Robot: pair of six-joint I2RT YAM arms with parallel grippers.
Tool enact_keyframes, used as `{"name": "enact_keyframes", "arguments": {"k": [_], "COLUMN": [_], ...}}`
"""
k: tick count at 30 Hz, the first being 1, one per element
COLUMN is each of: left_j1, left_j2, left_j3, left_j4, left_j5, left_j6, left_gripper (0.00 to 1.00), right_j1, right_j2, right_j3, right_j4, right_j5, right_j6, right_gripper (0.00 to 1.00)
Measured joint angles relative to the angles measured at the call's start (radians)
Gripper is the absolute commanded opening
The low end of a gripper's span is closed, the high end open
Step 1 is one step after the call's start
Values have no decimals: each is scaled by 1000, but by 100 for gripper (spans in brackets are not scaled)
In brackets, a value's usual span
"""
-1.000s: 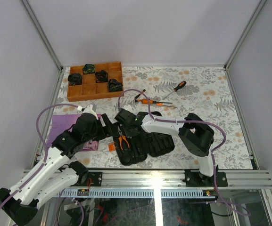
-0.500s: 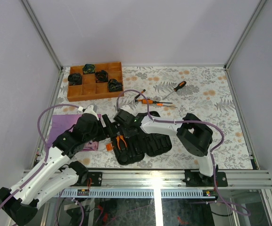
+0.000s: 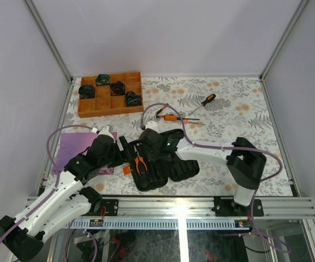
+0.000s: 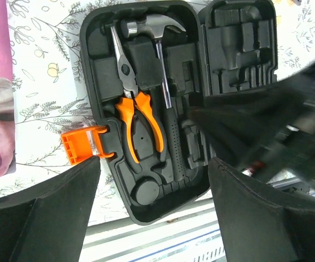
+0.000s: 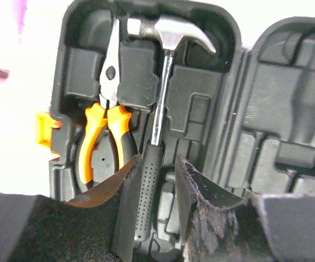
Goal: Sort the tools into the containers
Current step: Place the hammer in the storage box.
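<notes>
The black tool case (image 3: 182, 166) lies open near the table's front edge, its orange latch (image 4: 78, 146) to the left. Orange-handled pliers (image 4: 138, 117) and the steel hammer (image 4: 157, 26) rest in the moulded slots. My right gripper (image 5: 157, 169) hovers open over the hammer (image 5: 171, 30). Its black handle lies in the slot between the fingers, with a gap on the right side. My left gripper (image 4: 154, 218) stands wide open above the case's left edge, holding nothing. Three screwdrivers (image 3: 174, 117) lie on the table behind the case.
A brown wooden compartment tray (image 3: 91, 106) holding black round items sits at the back left. A purple cloth (image 3: 72, 146) lies left of the case, under the left arm. The right arm's blurred wrist (image 4: 266, 120) crosses the case lid.
The right jaws have opened off the hammer handle, which now lies in its slot. The right arm's elbow has swung right. The left gripper has stayed open in place.
</notes>
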State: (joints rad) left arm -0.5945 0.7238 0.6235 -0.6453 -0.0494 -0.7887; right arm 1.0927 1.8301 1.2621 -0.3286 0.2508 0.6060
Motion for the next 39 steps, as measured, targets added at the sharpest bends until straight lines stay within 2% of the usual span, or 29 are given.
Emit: {"name": "enact_keyframes", "arguments": {"k": [9,14,17,30,39], "left_j1": [0,0,2,20,24], "left_j2": [36,106,153,317,432], "left_j3": [-56,-91,-101,-140,-148], "left_j4": [64,131,172,319,440], "left_j5": [-7,-6,-9,-18,9], "left_j6": [-26,-30,-30,-13,32], "left_gripper": [79,79,79,78,77], "right_j1": [-21,-67,-75,-74,-74], "right_j2": [-257,-338,-364,-407,-387], "right_j3": [-213,-399,-449,-540,-540], "right_j4": [103,132,153,249,244], "right_j5": [88,58,17,-169,-191], "right_j6": [-18,-7,-3,34,45], "right_gripper": [38,37,36,29,28]}}
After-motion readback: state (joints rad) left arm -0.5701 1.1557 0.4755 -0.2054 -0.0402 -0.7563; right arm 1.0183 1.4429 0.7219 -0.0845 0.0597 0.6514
